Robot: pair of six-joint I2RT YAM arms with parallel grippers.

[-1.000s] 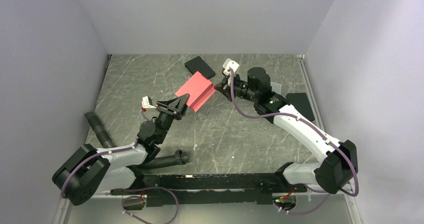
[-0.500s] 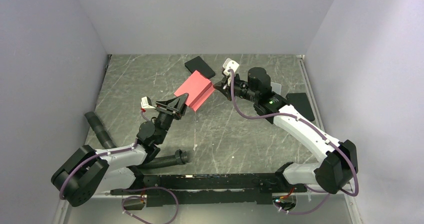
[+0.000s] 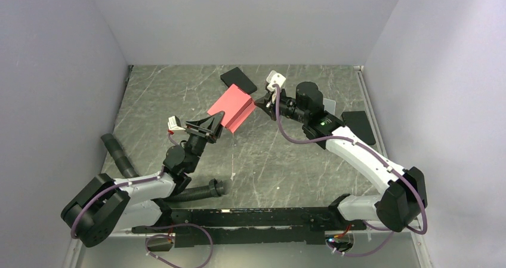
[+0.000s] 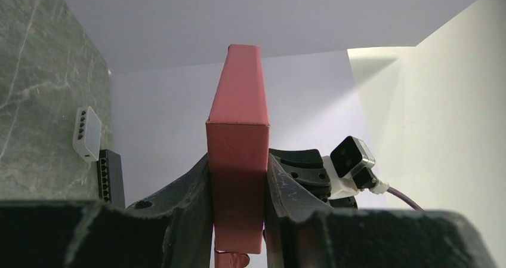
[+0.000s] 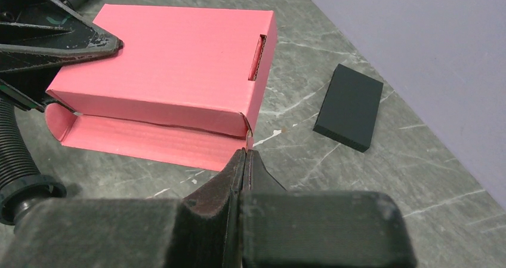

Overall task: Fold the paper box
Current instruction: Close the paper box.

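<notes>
The paper box (image 3: 233, 108) is a pinkish-red flat rectangular box held up above the table's middle. My left gripper (image 3: 216, 123) is shut on its near end. In the left wrist view the paper box (image 4: 237, 131) stands edge-on between the two fingers of that gripper (image 4: 237, 157). From the right, my right gripper (image 3: 258, 104) meets the box's far corner. In the right wrist view the paper box (image 5: 173, 65) has an open flap (image 5: 143, 139) along its lower side. The right gripper (image 5: 246, 151) is shut, with a thin pink edge of that corner pinched at its tips.
A black flat rectangular box (image 3: 238, 79) lies on the table behind the paper box, and it also shows in the right wrist view (image 5: 349, 107). A dark flat piece (image 3: 360, 126) lies at the right edge. A corrugated hose (image 3: 197, 192) lies near the left arm.
The paper box and the right gripper's tips have edged slightly to the left. Both grips are unchanged.
</notes>
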